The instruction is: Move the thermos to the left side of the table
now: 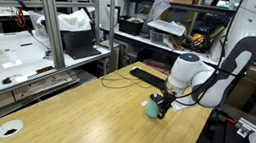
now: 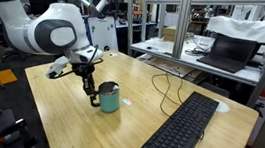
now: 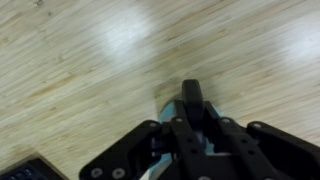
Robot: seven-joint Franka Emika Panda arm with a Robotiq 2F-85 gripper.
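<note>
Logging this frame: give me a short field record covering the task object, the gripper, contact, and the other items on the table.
task object: small squat teal thermos with dark lid and dark side handle, upright
surface: light wood-grain table
gripper: black Robotiq gripper, lowered at the thermos handle side
jaw state: closed on the handle
contact: at the handle; handle gripped
other items: long black keyboard; white round disc near a table corner

White rounded arm, seemingly black end effector
</note>
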